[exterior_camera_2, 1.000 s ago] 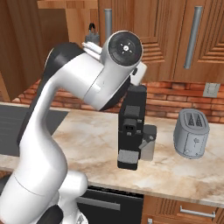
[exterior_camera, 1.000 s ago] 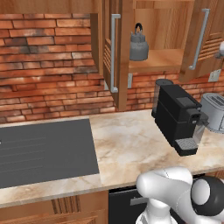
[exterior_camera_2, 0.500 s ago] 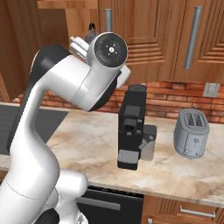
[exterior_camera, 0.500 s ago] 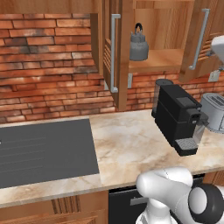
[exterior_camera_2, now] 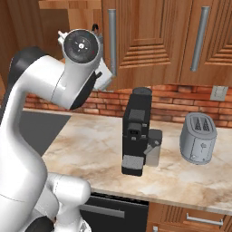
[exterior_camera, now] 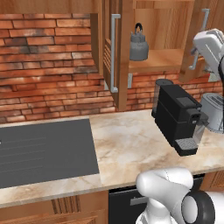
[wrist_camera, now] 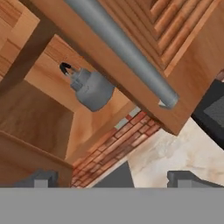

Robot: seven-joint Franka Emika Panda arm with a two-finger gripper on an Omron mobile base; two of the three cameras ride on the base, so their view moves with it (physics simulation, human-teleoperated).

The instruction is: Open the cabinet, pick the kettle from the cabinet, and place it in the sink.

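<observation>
While sitting upright on the shelf of the open cabinet (exterior_camera: 153, 61), kettle (exterior_camera: 138, 46) grey and rounded, black handle arched over the lid, nothing touching it. Seen again in hand view (wrist_camera: 92, 87), looking tilted only because the camera is turned, on the same wooden shelf, just beyond the edge of a door. Left cabinet door swung out toward the camera in left base view, its long grey bar handle (exterior_camera: 113, 52) facing forward; another bar handle (wrist_camera: 122, 48) crossing the hand view diagonally, close to the camera. Gripper (wrist_camera: 116, 181) spread wide, fingertips (wrist_camera: 41, 179) far apart at the bottom of the hand view, pinching nothing, well short of the kettle. Below the cabinet, brick wall (exterior_camera: 48, 65) and marble counter (exterior_camera: 131, 144). On the counter, black coffee machine (exterior_camera: 179, 118) under the shelf, silver toaster (exterior_camera_2: 198, 138) beside it to the right, dark grey sink drainboard well to the left.
</observation>
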